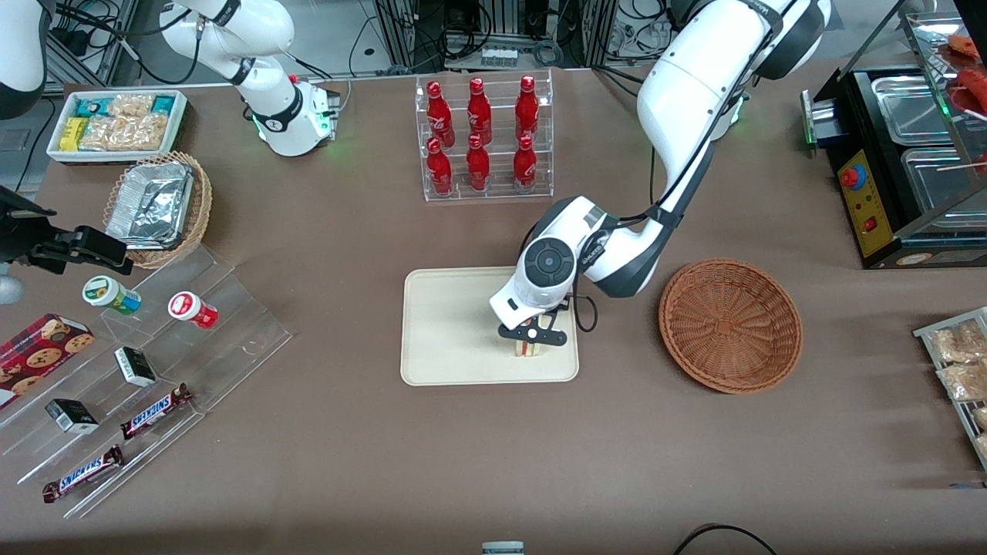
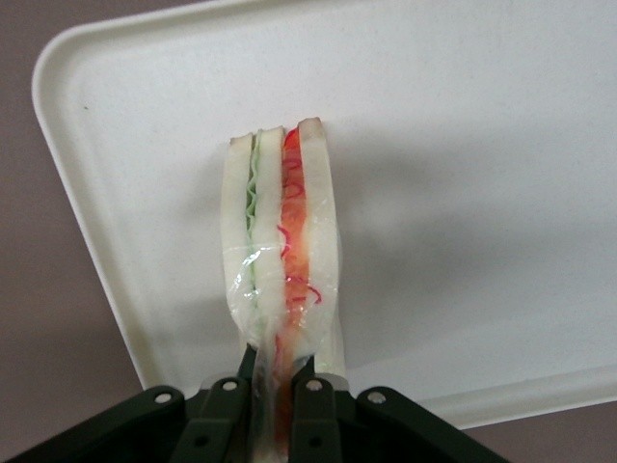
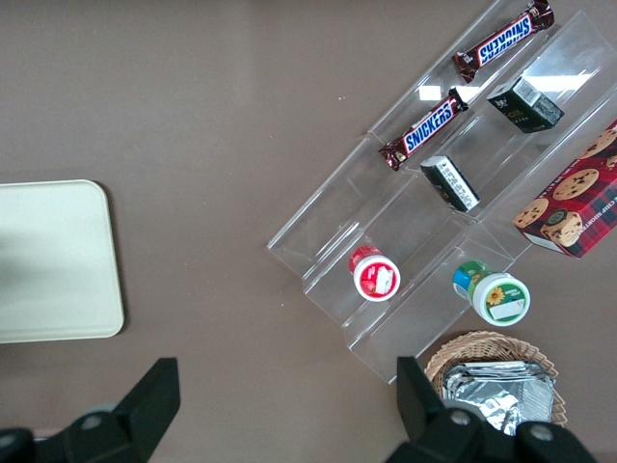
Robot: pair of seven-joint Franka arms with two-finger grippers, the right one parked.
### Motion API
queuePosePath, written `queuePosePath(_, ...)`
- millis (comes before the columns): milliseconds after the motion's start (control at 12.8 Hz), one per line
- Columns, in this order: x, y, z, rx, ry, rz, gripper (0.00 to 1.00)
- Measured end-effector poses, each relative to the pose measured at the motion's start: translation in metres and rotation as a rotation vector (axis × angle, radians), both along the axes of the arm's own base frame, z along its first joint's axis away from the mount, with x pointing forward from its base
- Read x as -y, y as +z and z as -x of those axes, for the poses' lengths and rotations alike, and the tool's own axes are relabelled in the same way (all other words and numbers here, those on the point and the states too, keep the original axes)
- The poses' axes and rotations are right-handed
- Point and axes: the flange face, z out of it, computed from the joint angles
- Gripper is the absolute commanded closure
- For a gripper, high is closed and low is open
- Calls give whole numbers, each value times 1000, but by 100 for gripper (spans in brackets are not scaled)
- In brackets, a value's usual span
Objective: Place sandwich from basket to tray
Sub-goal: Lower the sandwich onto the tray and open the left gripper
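The sandwich, a plastic-wrapped wedge with pale bread and green and red filling, stands on the cream tray near the tray's corner closest to the basket. My gripper is low over the tray and shut on the sandwich's wrapped end; the black fingers pinch the plastic. The reddish-brown wicker basket sits beside the tray toward the working arm's end of the table, with nothing in it. A corner of the tray also shows in the right wrist view.
A clear rack of red bottles stands farther from the front camera than the tray. A clear stepped stand with snack bars, cups and boxes, a lighter basket with foil container and a white snack bin lie toward the parked arm's end.
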Motion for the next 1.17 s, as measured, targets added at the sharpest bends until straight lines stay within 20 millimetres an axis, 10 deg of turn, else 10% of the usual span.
queuePosePath(78, 0, -2, 0, -2, -1, -1, 9)
queuePosePath(156, 0, -3, 0, -3, -1, -1, 0)
queuePosePath(1170, 0, 25, -16, 32, 26, 19, 0)
